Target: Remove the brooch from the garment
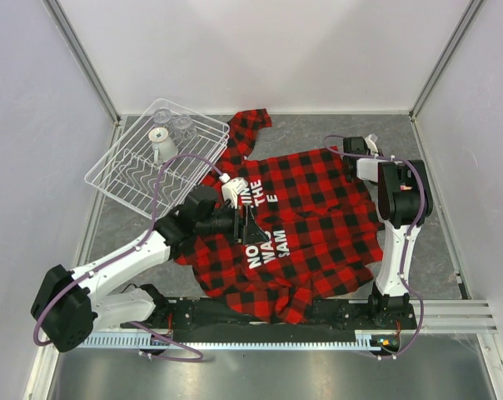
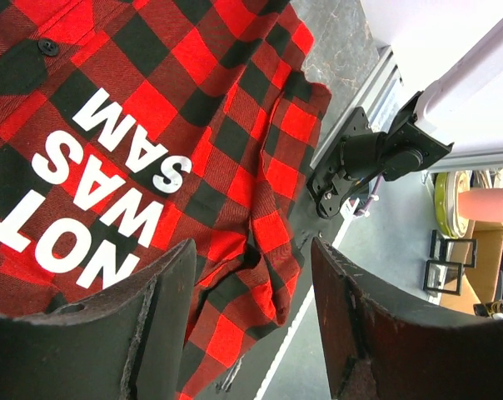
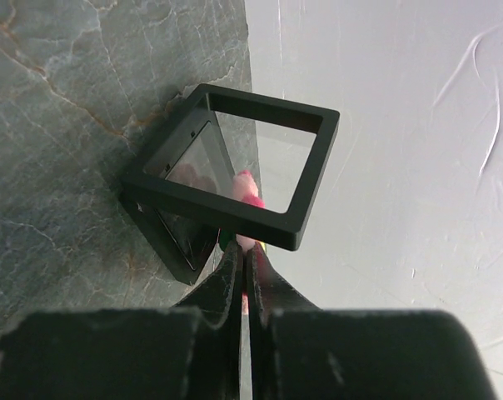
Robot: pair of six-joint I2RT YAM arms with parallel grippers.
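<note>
Two containers lie off the garment (image 1: 318, 217). A white wire dish rack (image 1: 122, 179) sits at the garment's far left, touching the sleeve, and holds clear glassware (image 1: 161, 117) and a white cup-like piece (image 1: 163, 148). A black square frame case (image 3: 218, 208) stands hinged open beyond the garment's far right corner, against the wall. The brooch (image 3: 248, 190) is off the garment. It sits between the case's two halves, pinched in the right gripper (image 3: 241, 254), whose jaws are pressed together on it.

Only pink petals and a trace of green show. The rest is hidden by the frame bar and the fingers, and contact with the case's clear film cannot be judged.

The left gripper (image 2: 251, 267) is partly open over the garment's white lettering (image 2: 110, 179), near a raised fold. It is not touching the cloth.

The garment lies flat on a grey marbled table (image 1: 318, 133) enclosed by plain white walls (image 1: 276, 50).
</note>
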